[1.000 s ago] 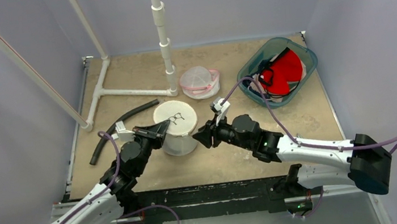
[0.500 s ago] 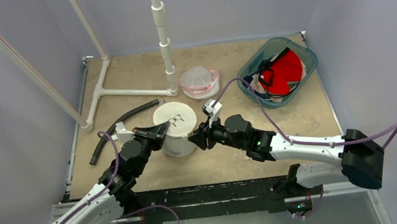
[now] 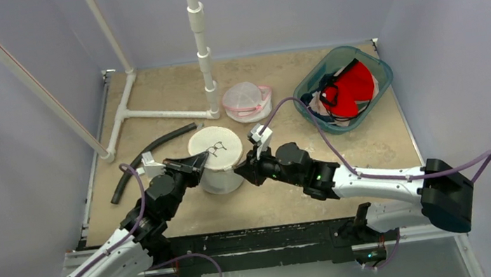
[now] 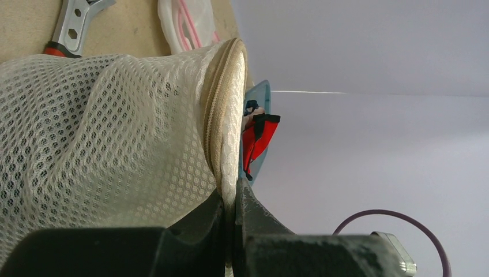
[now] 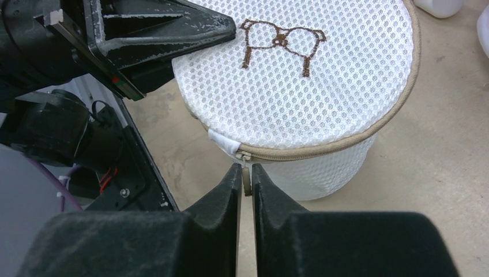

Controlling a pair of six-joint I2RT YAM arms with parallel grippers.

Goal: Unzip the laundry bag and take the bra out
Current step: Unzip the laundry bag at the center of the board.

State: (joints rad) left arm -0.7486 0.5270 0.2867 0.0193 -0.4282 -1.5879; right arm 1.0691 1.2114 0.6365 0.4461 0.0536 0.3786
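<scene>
The laundry bag (image 3: 217,159), a round white mesh drum, stands upright at the centre of the top view. Its zipper (image 5: 346,141) is closed all round the lid's tan rim. The contents cannot be made out through the mesh.

The left gripper (image 3: 196,162) is clamped on the rim at the bag's left. The right gripper (image 3: 241,174) is pinched on the zipper pull (image 5: 247,183) at its lower right.

Bare table (image 3: 272,202) lies open below the bag and to its right, as far as the teal bin (image 3: 310,113) holding a red garment (image 3: 350,90) at upper right. Above the bag the room is tighter, with the white pipe post (image 3: 205,66) and a pink-trimmed mesh pouch (image 3: 247,101) near. A black hose (image 3: 149,157) lies to the left.

A second ago the right gripper was already at the bag's right rim, partly open; it has since moved slightly and closed. The left gripper has not moved.

Only the right wrist view shows the pull between the fingertips (image 5: 230,176); the stitched bra emblem (image 5: 282,43) on the lid shows in the top view too. Only the left wrist view shows mesh and seam squeezed between the fingers (image 4: 254,216), and a metal wrench (image 4: 75,23) at upper left.
</scene>
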